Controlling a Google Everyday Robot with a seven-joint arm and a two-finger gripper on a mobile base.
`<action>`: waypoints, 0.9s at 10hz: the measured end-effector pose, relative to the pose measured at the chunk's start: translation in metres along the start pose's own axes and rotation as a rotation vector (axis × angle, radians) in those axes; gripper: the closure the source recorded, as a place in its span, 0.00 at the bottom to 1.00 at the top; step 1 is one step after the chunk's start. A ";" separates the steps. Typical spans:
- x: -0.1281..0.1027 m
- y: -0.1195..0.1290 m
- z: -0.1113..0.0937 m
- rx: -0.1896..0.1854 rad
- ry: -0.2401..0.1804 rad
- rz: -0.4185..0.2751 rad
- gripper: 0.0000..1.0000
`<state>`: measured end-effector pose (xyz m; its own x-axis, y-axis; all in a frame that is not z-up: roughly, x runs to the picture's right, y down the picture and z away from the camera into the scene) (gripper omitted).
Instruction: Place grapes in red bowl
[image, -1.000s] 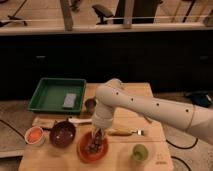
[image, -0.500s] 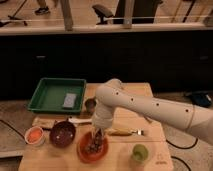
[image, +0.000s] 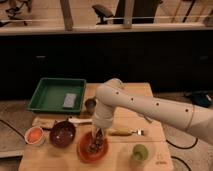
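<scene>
Red bowl (image: 81, 150) at the wooden table's (image: 161, 146) front holds the grapes (image: 92, 147) — our tool (image: 98, 136) reaches down into it, right over them; whether it stands apart or together we cannot tell.

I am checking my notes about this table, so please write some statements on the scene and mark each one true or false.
1. The pincer hangs over the red bowl, close above the grapes. True.
2. The grapes lie on the table beside the bowl. False: they are inside the red bowl.
3. The green fruit sits to the right of the red bowl in the picture. True.
4. The green tray is empty. False: a small grey object lies in the tray.
</scene>
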<state>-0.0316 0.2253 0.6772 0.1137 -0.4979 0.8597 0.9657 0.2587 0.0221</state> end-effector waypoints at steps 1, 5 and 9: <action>0.000 0.000 0.000 -0.001 -0.001 -0.001 0.20; 0.000 0.000 0.001 -0.003 -0.005 -0.004 0.20; -0.001 -0.001 0.002 -0.005 -0.003 -0.009 0.20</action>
<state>-0.0334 0.2273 0.6773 0.1041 -0.4975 0.8612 0.9679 0.2498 0.0274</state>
